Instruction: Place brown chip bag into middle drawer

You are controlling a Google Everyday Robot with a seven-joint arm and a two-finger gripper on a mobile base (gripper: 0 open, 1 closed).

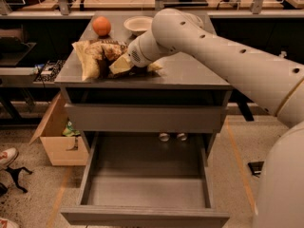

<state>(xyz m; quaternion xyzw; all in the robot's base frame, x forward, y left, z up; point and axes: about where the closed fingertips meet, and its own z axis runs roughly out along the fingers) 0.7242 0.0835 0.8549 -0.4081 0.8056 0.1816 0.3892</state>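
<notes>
**Markings.** Print on the brown chip bag [97, 56] cannot be read. No other lettering in the scene is legible.

**Inventory, tabletop [190, 72].**
- One brown chip bag. It lies crumpled at the front left, with pale tan ends and a dark brown middle.
- One orange [101, 25] at the rear left, apart from the bag.
- One white bowl [138, 24], just to the right of the orange and partly behind the arm.

**Inventory, cabinet.**
- One closed drawer front [142, 118], directly under the tabletop.
- One middle drawer [142, 216] below it, pulled fully out. It is a shallow grey tray with its floor bare.
- Two small round objects [173, 137] side by side in the recess behind the tray. What they are cannot be determined.

**Inventory, floor.**
- One open cardboard box [56, 139], to the left of the cabinet.
- Two shoes [6, 156] at the left edge.

**Arm and gripper.** The white arm [228, 63] reaches in from the right, across the tabletop. The gripper [127, 61] is at the right end of the brown chip bag, pressed in among its folds. The wrist housing and the bag cover it, so whether it is clenched on the bag or released cannot be told.

**Task item position.** The brown chip bag rests on the tabletop, above the middle drawer and outside it.
</notes>
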